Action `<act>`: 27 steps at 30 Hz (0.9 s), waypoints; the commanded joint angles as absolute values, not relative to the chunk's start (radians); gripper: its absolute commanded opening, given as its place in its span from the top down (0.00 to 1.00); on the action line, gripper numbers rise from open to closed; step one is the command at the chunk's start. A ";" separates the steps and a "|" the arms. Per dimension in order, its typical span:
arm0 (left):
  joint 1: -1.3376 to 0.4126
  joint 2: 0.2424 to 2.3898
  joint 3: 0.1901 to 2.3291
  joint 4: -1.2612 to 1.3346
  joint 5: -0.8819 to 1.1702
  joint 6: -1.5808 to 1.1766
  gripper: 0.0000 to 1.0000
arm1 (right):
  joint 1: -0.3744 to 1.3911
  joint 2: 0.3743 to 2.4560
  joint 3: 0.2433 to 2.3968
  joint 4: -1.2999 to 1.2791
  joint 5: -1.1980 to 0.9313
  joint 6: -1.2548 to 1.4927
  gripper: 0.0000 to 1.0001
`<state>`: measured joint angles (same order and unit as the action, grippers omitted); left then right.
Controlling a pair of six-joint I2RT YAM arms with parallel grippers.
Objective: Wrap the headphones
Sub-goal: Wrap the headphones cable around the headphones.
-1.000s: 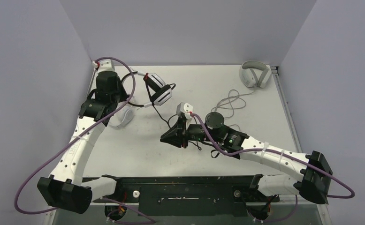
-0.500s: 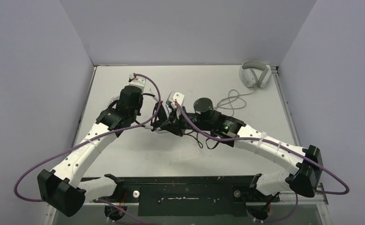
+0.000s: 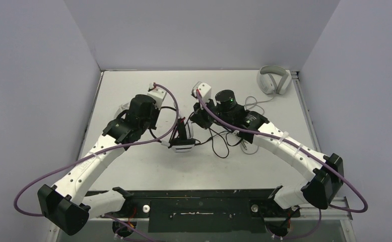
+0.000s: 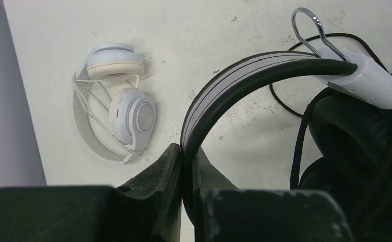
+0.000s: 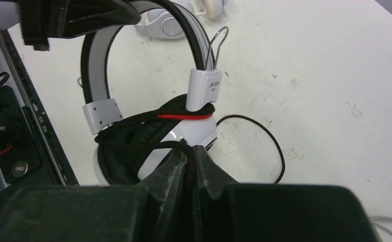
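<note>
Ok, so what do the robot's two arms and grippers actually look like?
The left arm and right arm match: white links dotted with small holes, joined by chunky black joint housings. A loose purple cable loops along each, ending at a small white box on the wrist. The left gripper and right gripper are black, each with two thick wedge-shaped fingers.

Top cam: my L arm (image 3: 103,146) hides most of white on-ear pair (image 3: 119,108). L wrist: headset (image 4: 244,75) earcup cropped right. R wrist: black cable (image 5: 158,146) vanishes between fingers (image 5: 169,171).
</note>
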<state>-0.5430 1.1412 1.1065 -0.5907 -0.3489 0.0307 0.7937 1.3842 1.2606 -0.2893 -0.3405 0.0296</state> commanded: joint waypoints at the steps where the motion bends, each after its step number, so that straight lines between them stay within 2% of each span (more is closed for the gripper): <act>1: -0.554 1.124 1.195 -0.573 -0.215 0.006 1.00 | 0.781 1.388 1.307 -0.259 -0.254 0.022 0.97; 3: -0.554 1.122 1.195 -0.577 -0.188 -0.030 1.00 | 0.778 1.394 1.306 -0.260 -0.215 0.023 0.93; 7: -0.555 1.122 1.211 -0.598 -0.153 -0.069 1.00 | 0.762 1.396 1.281 -0.256 -0.171 0.018 0.92; 13: -0.555 1.103 1.239 -0.593 -0.002 -0.140 1.00 | 0.702 1.376 1.199 -0.193 -0.195 0.037 0.86; 17: -0.554 1.078 1.242 -0.579 0.086 -0.179 1.00 | 0.646 1.333 1.114 -0.094 -0.298 0.085 0.79; 27: -0.551 1.101 1.361 -0.628 0.217 -0.378 1.00 | 0.514 1.259 0.889 0.197 -0.543 0.200 0.74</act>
